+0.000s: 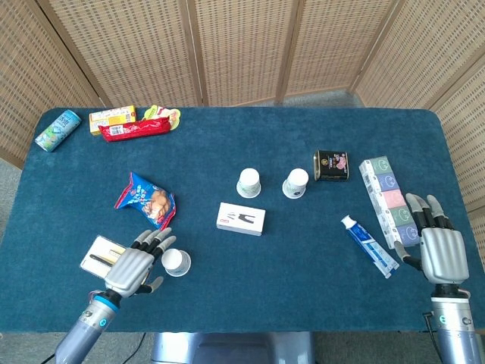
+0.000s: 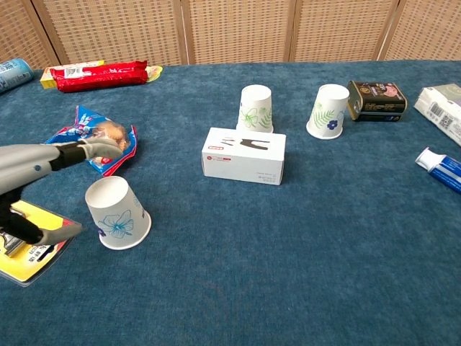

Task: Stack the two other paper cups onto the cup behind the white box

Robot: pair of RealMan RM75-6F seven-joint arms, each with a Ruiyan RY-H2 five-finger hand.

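On the blue worktop (image 1: 250,288) we find the white box (image 1: 241,218), with a cup (image 1: 248,182) upturned just behind it. A second cup (image 1: 295,183) stands to its right, a third cup (image 1: 176,262), the target, near the front. The left hand (image 1: 136,267) spreads beside that third cup, holding nothing; the right hand (image 1: 441,250) lies open, empty.

Snack bag (image 1: 146,200), toothpaste tube (image 1: 369,244), tin (image 1: 332,164) on blue table (image 1: 227,136).

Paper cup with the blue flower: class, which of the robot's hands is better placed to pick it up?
Left. The left hand is open beside the blue-flower cup; the right hand sits across the table near the toothpaste tube.
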